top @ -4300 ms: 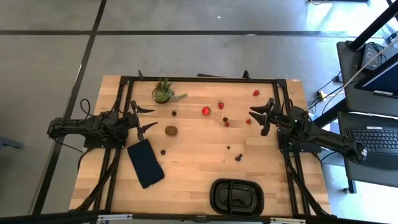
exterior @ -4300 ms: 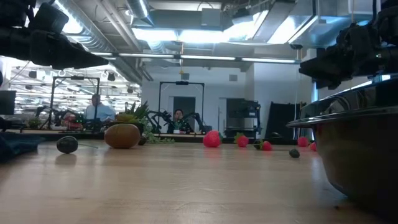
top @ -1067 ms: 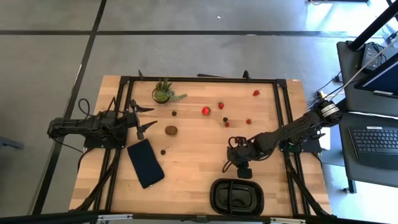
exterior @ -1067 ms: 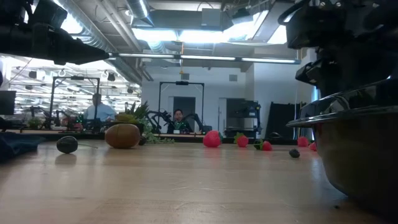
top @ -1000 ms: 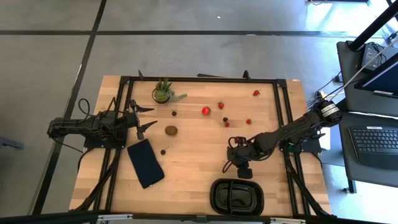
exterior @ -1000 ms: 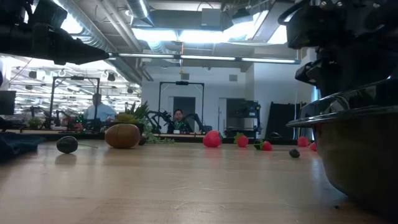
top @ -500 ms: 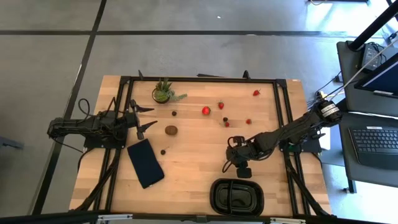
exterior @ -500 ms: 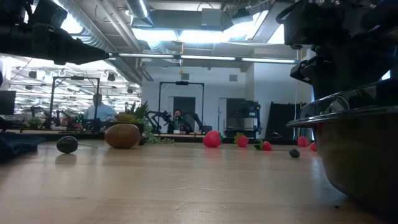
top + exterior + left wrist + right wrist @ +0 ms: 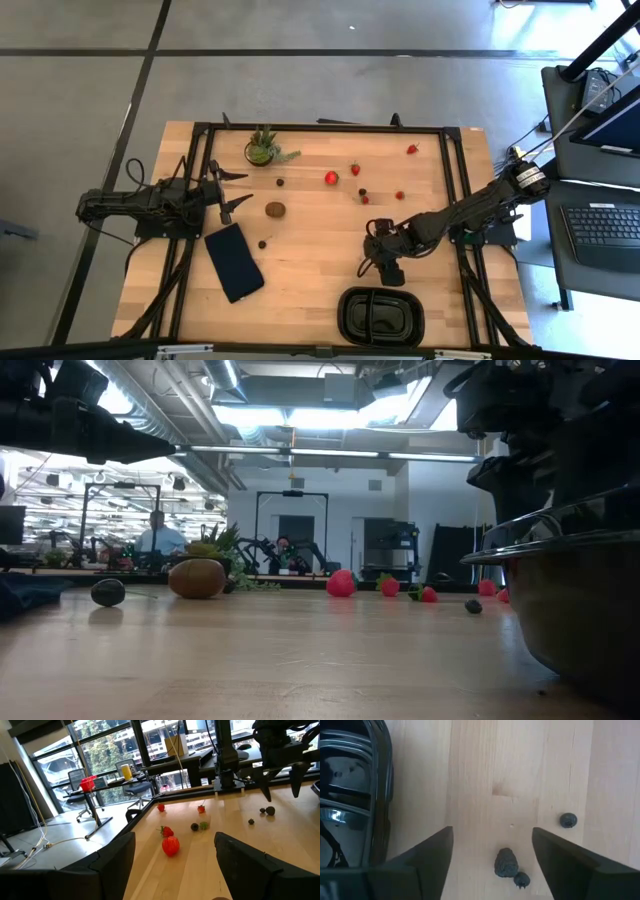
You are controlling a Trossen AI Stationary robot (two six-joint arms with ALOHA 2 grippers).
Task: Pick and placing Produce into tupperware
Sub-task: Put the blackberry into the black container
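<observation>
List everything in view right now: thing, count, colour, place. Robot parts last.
strawberries: five, red, far half of the table, largest near the middle.
kiwi: one, brown, left of centre.
dark berries: several, blackish; three lie below the right hand, others are scattered mid-table.
tupperware: one, black, compartmented, near edge, right of centre.
potted plant: one, green, far left corner area.
flat slab: one, dark navy, near left.
table: one, light wood.
people: two, in the room beyond the table, low view.
left hand: dark, open, waiting at the left edge, holding nothing.
right hand: dark, open, above the berries just beyond the tupperware.
</observation>
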